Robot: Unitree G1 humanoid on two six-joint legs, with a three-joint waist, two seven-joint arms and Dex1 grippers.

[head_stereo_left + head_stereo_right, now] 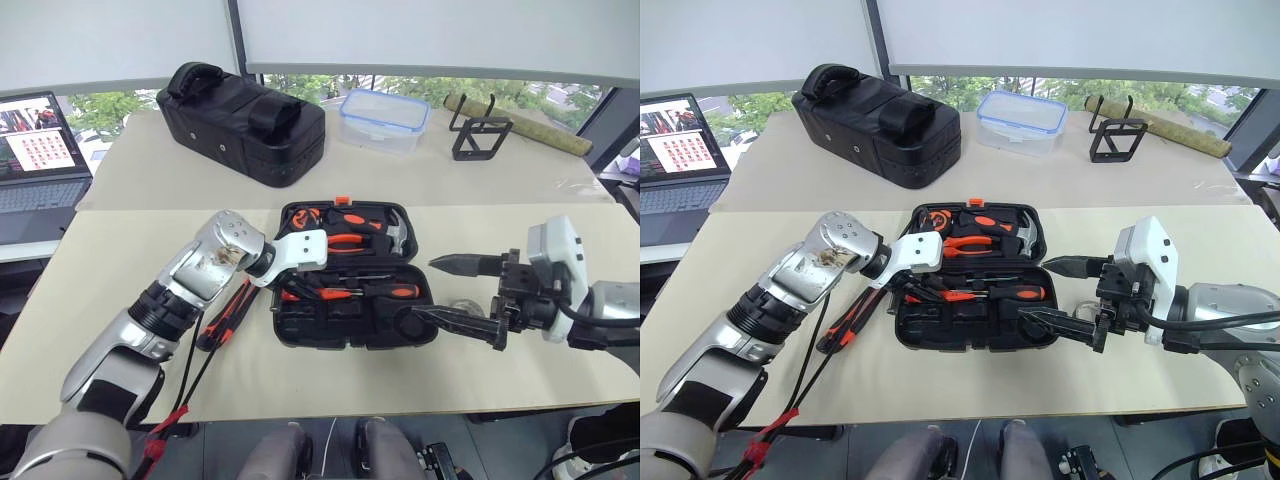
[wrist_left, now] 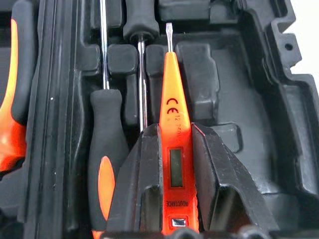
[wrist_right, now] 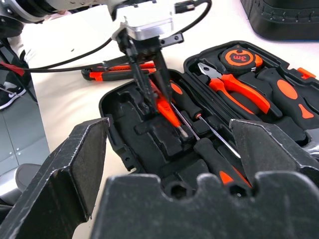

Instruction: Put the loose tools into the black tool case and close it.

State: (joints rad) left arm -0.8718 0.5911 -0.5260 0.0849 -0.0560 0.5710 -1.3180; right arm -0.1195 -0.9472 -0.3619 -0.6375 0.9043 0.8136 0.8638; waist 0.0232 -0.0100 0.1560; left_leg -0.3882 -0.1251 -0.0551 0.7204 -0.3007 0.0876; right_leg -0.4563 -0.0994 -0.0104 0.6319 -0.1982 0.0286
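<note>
Left gripper pinching the slim orange tester screwdriver, tip over the black tool case. Right gripper spread wide, just beside the case.

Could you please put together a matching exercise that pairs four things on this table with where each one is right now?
Things:
1. tester screwdriver
2. utility knife
3. pliers
4. clear box

Places:
A. on the table, just outside the case's left edge
B. at the back of the table, beside the black bag
C. clamped in the left tool, over the open tool case
D. lying in the case's far half, next to the tape measure

Pairs: 1-C, 2-A, 3-D, 4-B
</note>
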